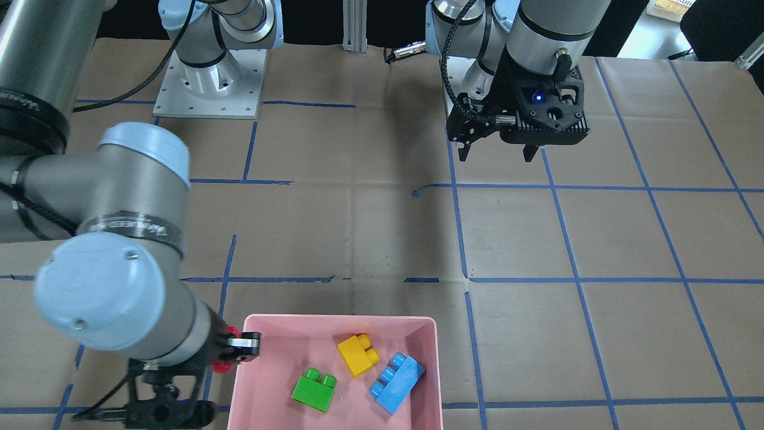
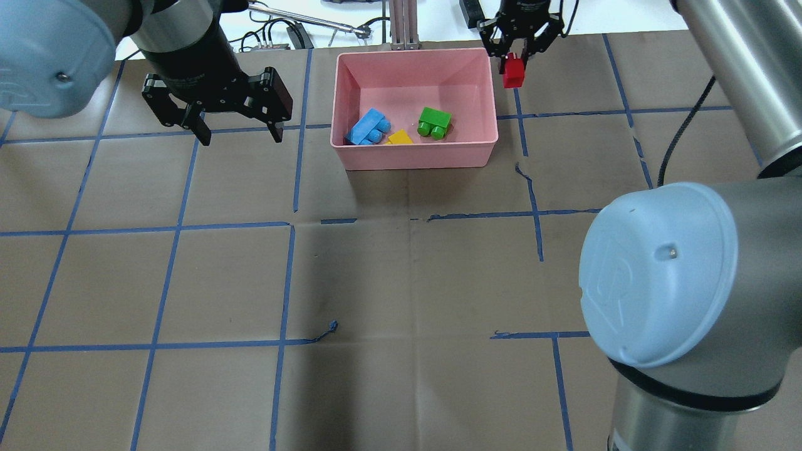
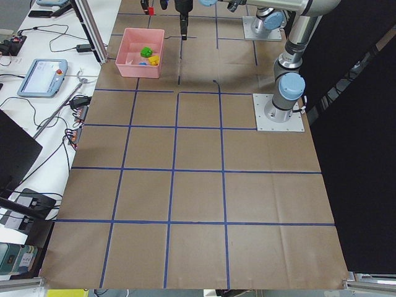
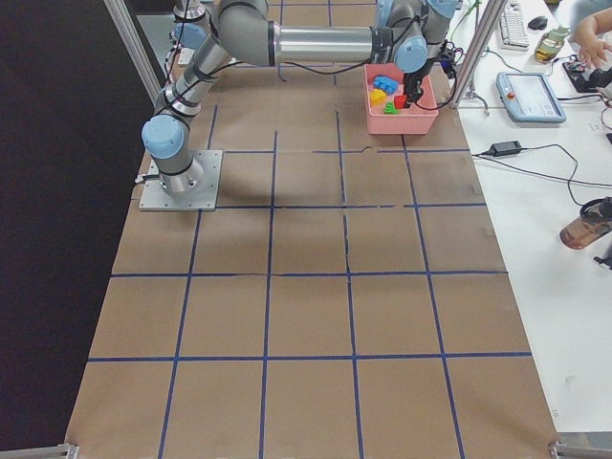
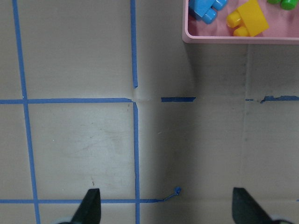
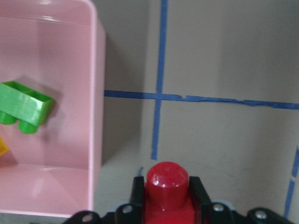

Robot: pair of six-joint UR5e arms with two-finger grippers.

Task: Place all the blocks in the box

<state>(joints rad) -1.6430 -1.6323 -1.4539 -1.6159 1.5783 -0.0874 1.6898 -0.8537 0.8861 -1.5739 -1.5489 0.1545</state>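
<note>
The pink box (image 2: 413,160) stands at the table's far side. In it lie the green brick (image 2: 435,121), the yellow brick (image 2: 400,138) and the light-blue brick (image 2: 368,127). My right gripper (image 2: 515,62) is shut on the small red brick (image 2: 513,72) and holds it just outside the box's right rim, near the far corner. The wrist view shows the red brick (image 6: 167,186) between the fingers, with the box wall (image 6: 97,116) to its left. My left gripper (image 2: 240,138) is open and empty, above the paper left of the box.
Brown paper with a blue tape grid (image 2: 288,225) covers the table. A metal frame post (image 2: 401,25) stands just behind the box. Both arm bases (image 1: 209,83) sit at the robot's side. A side bench holds cables and a tablet (image 3: 43,74).
</note>
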